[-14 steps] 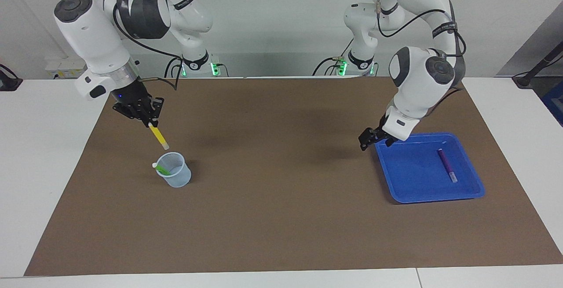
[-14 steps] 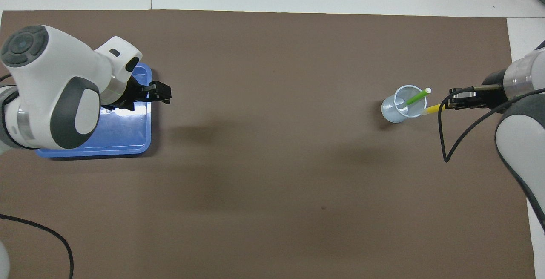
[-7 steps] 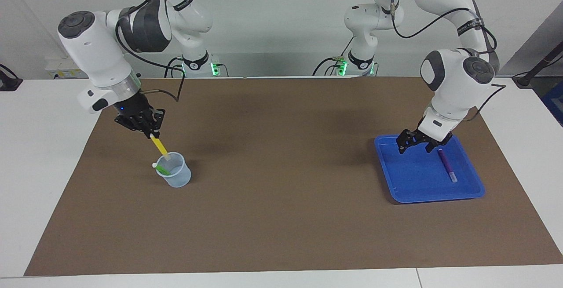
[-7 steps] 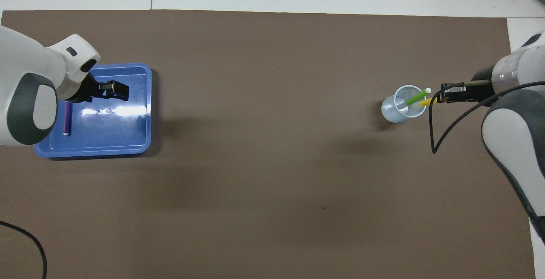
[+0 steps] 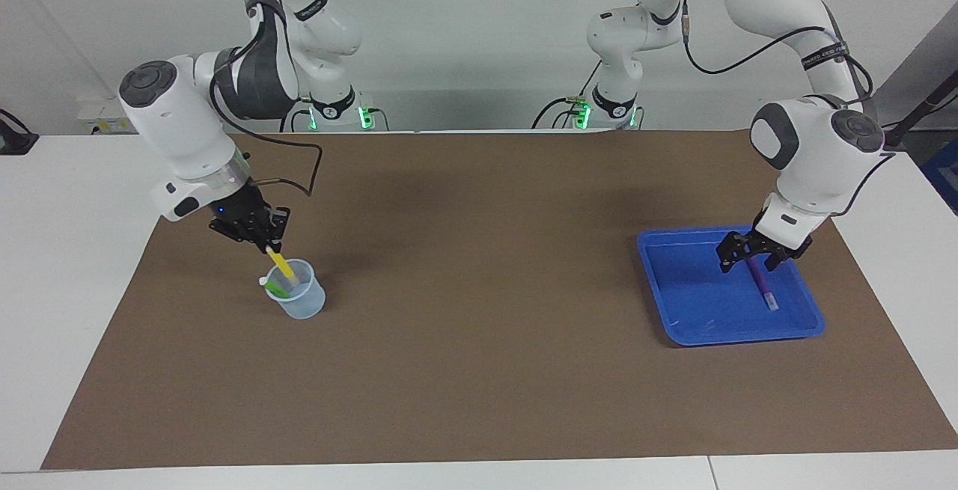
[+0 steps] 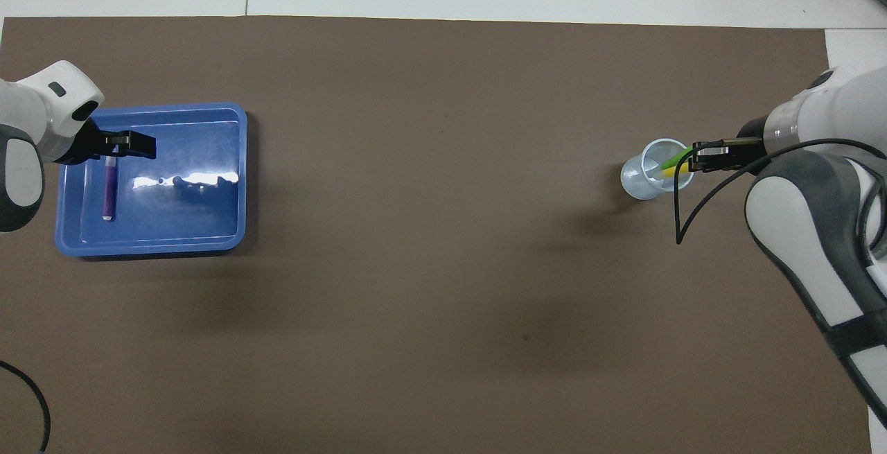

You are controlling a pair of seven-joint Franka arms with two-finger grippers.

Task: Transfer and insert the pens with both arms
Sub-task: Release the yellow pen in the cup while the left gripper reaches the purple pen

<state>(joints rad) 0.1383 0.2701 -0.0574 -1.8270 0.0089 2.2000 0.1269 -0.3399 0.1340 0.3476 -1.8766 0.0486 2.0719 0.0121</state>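
Facing view: right gripper pinches yellow marker pen w/ tip inside clear plastic cup; lower straight before release. Left gripper, spread, over purple pen in blue tray.

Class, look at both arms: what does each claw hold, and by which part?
The right claw grips the yellow pen by its upper end, tip in the cup. The left claw, open over the purple pen, holds nothing.

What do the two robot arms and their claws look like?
Both are glossy white jointed arms with dark grey round joint caps and black bands. Loose black cables run along each. The left claw and right claw are black, two-fingered. Green lights glow at both bases.
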